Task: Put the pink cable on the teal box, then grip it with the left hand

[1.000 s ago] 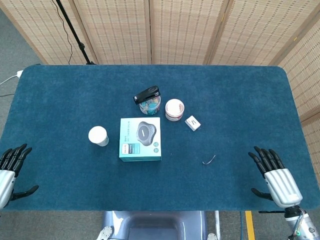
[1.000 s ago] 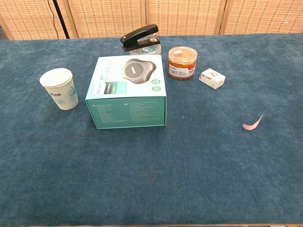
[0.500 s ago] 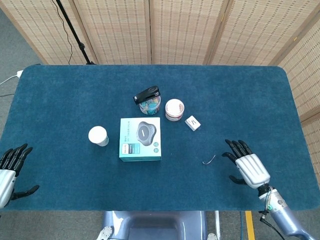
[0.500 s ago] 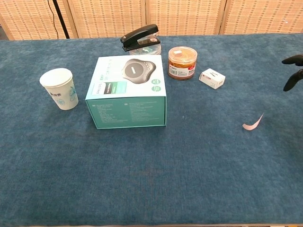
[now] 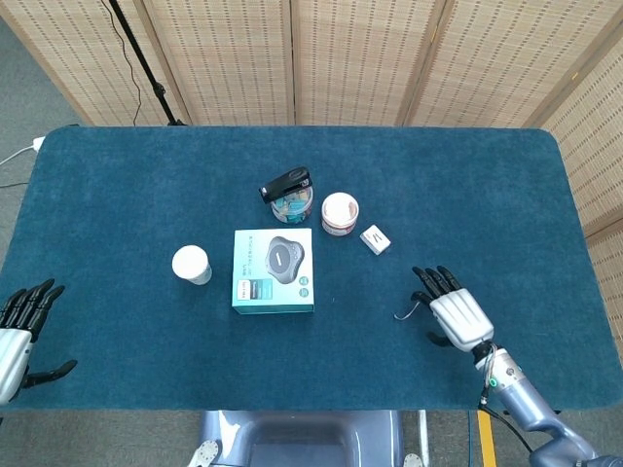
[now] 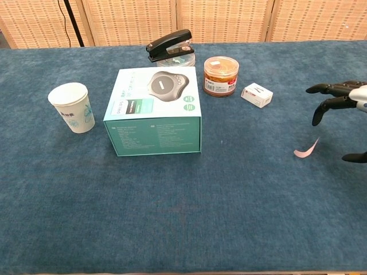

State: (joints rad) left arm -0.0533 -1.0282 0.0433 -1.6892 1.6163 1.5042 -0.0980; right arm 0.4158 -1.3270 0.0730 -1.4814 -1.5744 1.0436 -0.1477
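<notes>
So: both hands empty, cable on the table

Left hand (image 5: 19, 326) sits at the table's near left edge, fingers spread, holding nothing. Teal box (image 5: 274, 270) is mid-table, lying flat. Pink cable (image 5: 407, 311) lies on the blue cloth (image 5: 467, 195) well right of it. Right hand (image 5: 451, 309) hovers just beside the cable, palm down, fingers apart and pointing forward, gripping nothing.

Obstacles cluster at mid-frame in the head view — the teal box (image 5: 274, 270), a paper cup (image 5: 191, 264) just to its left, a stapler (image 5: 284, 183) on a jar, a round tub (image 5: 340, 212) and a small white box (image 5: 375, 239) above and to its right; bare blue table (image 5: 467, 195) fills both sides and the lower edge. The pink cable (image 5: 407, 312) lies alone at lower right — open cloth between it and the teal box.
</notes>
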